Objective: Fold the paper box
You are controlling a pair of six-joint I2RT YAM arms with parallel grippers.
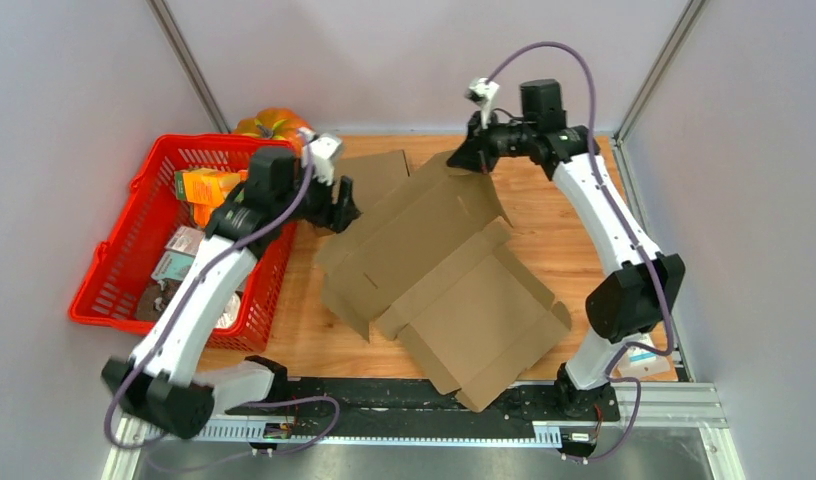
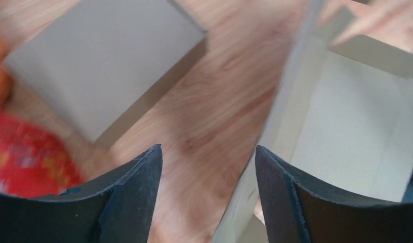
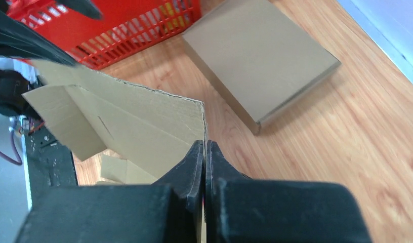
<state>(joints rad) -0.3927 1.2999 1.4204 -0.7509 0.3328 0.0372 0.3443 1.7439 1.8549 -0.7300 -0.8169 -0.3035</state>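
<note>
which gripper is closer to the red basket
Left. The left gripper hangs open just off the red basket, on its right side, at the edge of the paper box. The right gripper is shut on the box's far flap, farther right.

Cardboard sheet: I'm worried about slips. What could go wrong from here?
Only the right pincer pinches the cardboard, at one corner edge, so it may slip or tear. The left pincer is open beside its raised edge, so the cardboard could swing toward the small box.
</note>
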